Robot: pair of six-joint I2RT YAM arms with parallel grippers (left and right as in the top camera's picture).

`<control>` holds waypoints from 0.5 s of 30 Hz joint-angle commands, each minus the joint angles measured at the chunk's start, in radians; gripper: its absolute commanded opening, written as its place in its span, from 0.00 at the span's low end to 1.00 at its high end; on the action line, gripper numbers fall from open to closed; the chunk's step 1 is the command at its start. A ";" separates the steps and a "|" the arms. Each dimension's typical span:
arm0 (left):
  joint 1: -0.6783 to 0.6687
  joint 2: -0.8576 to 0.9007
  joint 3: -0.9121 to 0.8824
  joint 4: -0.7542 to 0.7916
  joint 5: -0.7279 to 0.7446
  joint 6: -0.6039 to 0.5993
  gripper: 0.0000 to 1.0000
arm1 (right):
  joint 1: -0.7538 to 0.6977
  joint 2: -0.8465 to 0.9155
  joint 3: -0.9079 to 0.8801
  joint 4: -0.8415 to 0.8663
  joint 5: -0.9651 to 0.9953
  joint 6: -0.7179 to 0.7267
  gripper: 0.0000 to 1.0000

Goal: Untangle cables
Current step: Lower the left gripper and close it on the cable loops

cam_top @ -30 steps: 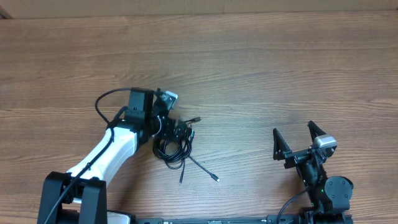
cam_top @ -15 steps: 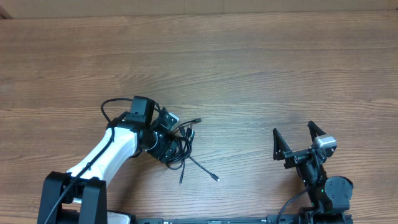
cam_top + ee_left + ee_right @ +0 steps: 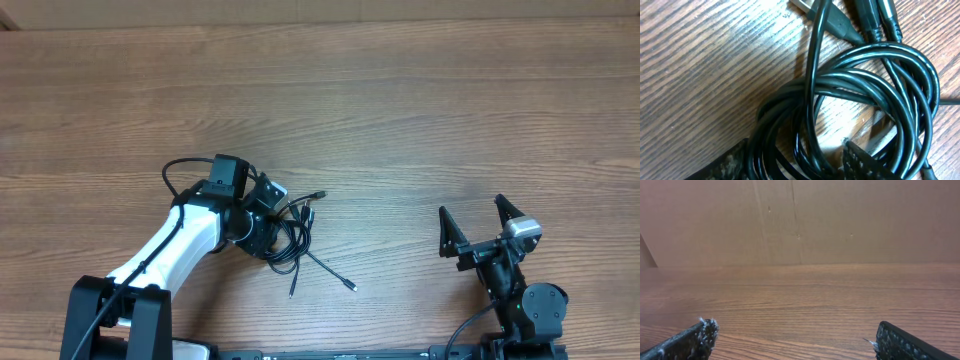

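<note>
The cables [image 3: 290,238] are lying coiled on the table [image 3: 400,100], lower left of centre. They are being straddled by the left fingers [image 3: 865,161], parted and apparently clamping nothing. A single strand should be singled out near a plug. The right fingers [image 3: 900,342] are being held wide, empty.

The wooden counter [image 3: 420,110] carries 1 tangled bundle of thin black cables [image 3: 292,245], plug ends trailing loose.
</note>
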 commanded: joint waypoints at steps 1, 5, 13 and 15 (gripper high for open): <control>-0.006 0.001 0.004 0.025 0.003 -0.017 0.51 | 0.004 -0.008 -0.010 0.005 0.002 0.001 1.00; -0.006 0.001 0.004 0.080 0.038 -0.076 0.40 | 0.004 -0.008 -0.010 0.005 0.002 0.001 1.00; -0.006 0.001 0.004 0.093 0.062 -0.075 0.40 | 0.004 -0.008 -0.010 0.005 0.002 0.001 1.00; -0.006 0.001 0.004 0.060 0.062 -0.075 0.50 | 0.004 -0.008 -0.010 0.005 0.002 0.001 1.00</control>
